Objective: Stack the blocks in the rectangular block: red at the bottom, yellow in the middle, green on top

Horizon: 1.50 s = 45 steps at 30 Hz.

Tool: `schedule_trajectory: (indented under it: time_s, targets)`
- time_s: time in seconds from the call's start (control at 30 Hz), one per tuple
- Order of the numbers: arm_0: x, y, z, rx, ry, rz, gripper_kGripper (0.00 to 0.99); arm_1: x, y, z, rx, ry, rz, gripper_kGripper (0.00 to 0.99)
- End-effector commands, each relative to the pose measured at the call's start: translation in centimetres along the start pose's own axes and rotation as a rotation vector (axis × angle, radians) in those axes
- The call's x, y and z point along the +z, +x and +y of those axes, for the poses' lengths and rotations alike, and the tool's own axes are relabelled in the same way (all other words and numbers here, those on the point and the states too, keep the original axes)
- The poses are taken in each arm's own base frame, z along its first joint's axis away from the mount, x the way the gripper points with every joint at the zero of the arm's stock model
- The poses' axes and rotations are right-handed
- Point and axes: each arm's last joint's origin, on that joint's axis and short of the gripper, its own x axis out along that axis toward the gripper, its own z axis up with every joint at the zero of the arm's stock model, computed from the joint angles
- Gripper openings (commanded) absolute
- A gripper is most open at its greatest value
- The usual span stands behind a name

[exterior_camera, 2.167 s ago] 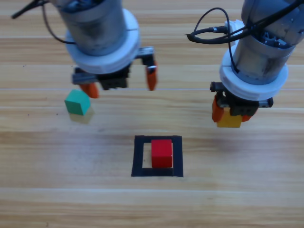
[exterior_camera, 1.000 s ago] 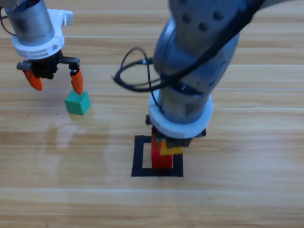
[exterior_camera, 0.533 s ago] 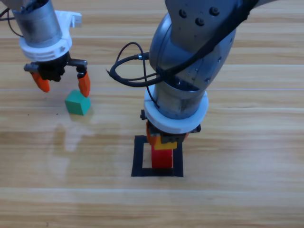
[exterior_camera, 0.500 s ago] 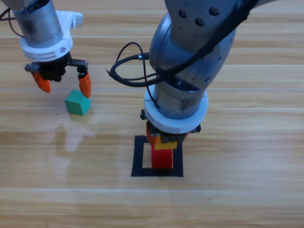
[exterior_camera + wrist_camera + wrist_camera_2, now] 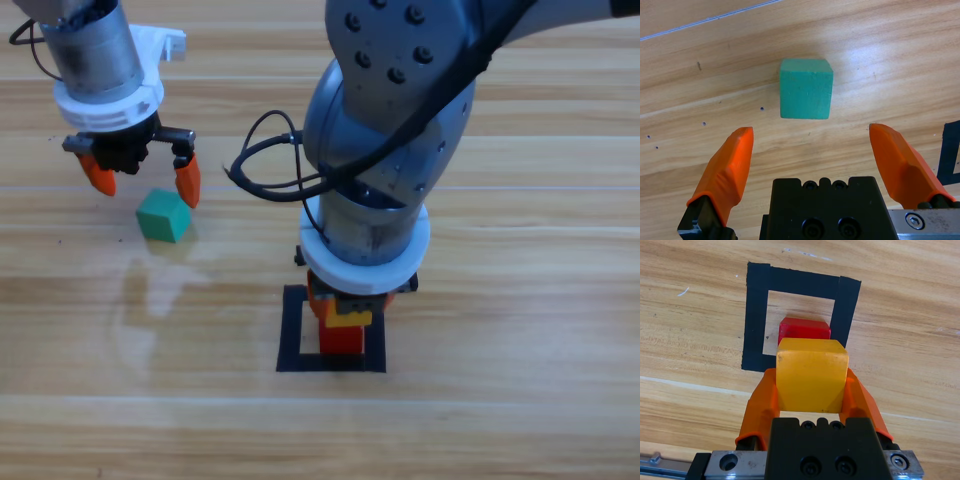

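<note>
Right pincer [image 5: 812,390] clamps yellow [image 5: 811,374] over red [image 5: 341,338], inside the rectangular block [image 5: 291,330]; left pincer [image 5: 822,160] gapes wide by green [image 5: 162,215], at nine o'clock, unstacked.

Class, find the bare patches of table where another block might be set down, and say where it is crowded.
Free: the bare wood between the small teal-green cube and the black tape outline, and the table's near strip below that outline. Crowded: inside the outline, where the right gripper holds the yellow cube over the red cube.
</note>
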Motion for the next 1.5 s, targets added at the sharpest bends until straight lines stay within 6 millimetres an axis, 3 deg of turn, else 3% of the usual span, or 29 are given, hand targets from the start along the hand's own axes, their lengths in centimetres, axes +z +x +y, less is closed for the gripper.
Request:
schedule_trajectory:
  time_s: [0.03,0.43,0.87,1.5]
  targets:
    - [0.1,2.4,-0.7,0.023,0.021,0.059,0.989,-0.9,2.6,1.3,-0.033,-0.018,0.006,0.0]
    - [0.2,2.5,-0.5,0.022,0.016,0.061,0.989,-0.9,3.0,1.4,-0.037,-0.009,0.006,0.0]
    - [1.1,4.4,-0.7,0.052,0.012,0.079,0.974,-0.8,3.5,1.5,-0.048,-0.003,0.003,0.0]
    - [1.2,4.4,-0.7,0.051,0.011,0.076,0.974,-0.8,4.0,1.7,-0.054,0.002,0.005,0.0]
